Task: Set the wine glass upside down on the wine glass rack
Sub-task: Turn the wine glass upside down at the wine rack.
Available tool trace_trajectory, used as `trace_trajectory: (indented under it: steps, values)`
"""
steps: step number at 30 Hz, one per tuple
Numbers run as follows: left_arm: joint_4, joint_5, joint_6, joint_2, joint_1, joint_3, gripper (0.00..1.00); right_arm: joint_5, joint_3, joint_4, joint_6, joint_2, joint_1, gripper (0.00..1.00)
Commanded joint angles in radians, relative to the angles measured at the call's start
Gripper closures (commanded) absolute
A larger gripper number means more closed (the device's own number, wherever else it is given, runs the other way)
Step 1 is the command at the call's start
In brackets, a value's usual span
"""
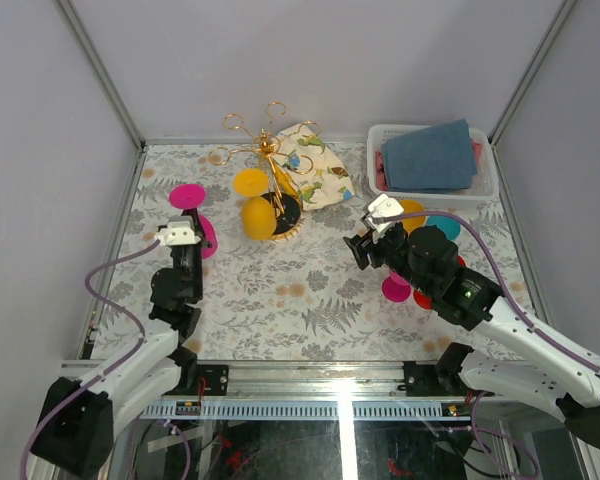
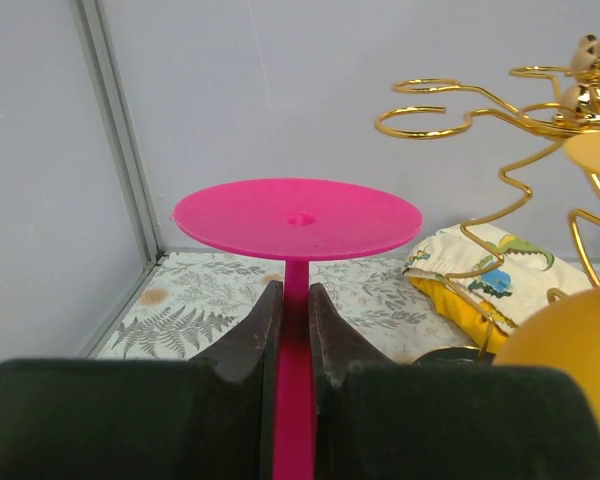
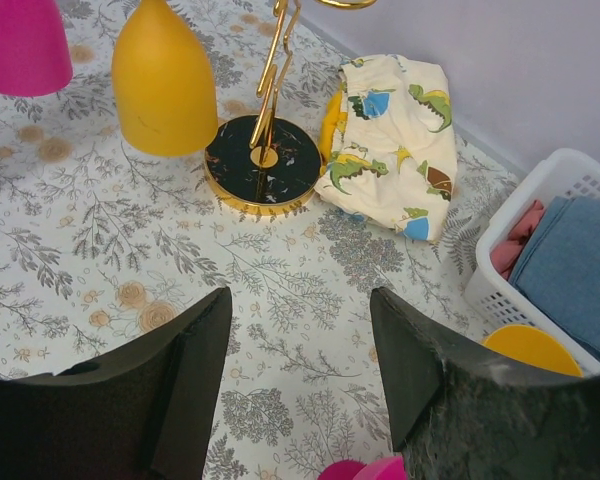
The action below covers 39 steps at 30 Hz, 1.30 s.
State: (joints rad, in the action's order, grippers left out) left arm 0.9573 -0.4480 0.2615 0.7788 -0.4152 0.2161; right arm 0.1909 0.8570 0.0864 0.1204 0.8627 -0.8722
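The left gripper is clenched on the stem of the pink wine glass, already inverted, foot up, at the rack's 9 o'clock. A yellow glass hangs there. Hooking the pink one remains. The right gripper, at the rack's 4 o'clock, gapes empty.

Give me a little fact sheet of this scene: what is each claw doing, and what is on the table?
Left claw: shut on the stem of the pink wine glass, held upside down with its foot on top
Right claw: open, holding nothing, above the table
Wine glass rack: gold wire, with a yellow glass that appears to hang on it upside down
Behind the rack: dinosaur-print cloth
Back right corner: white basket with a blue towel in it
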Motion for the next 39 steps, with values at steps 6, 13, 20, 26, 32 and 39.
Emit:
trace_trajectory:
  steps: [6,13,20,26,32,39]
  values:
    - [0.434,0.251,-0.203,0.259,0.226,0.017,1.00,-0.030,0.039,0.026,-0.001,-0.027,0.003,0.36]
    - [0.613,0.485,-0.295,0.436,0.367,0.049,1.00,-0.041,0.039,0.038,-0.008,-0.026,0.003,0.35]
    - [0.647,0.734,-0.323,0.583,0.461,0.131,1.00,-0.056,0.042,0.045,-0.017,-0.016,0.003,0.35]
    - [0.646,0.761,-0.386,0.647,0.515,0.190,1.00,-0.064,0.051,0.056,-0.029,-0.013,0.003,0.35]
    - [0.640,0.712,-0.522,0.690,0.557,0.248,1.00,-0.068,0.058,0.071,-0.044,-0.011,0.003,0.35]
    - [0.640,0.788,-0.562,0.741,0.564,0.320,1.00,-0.077,0.059,0.083,-0.065,-0.011,0.003,0.35]
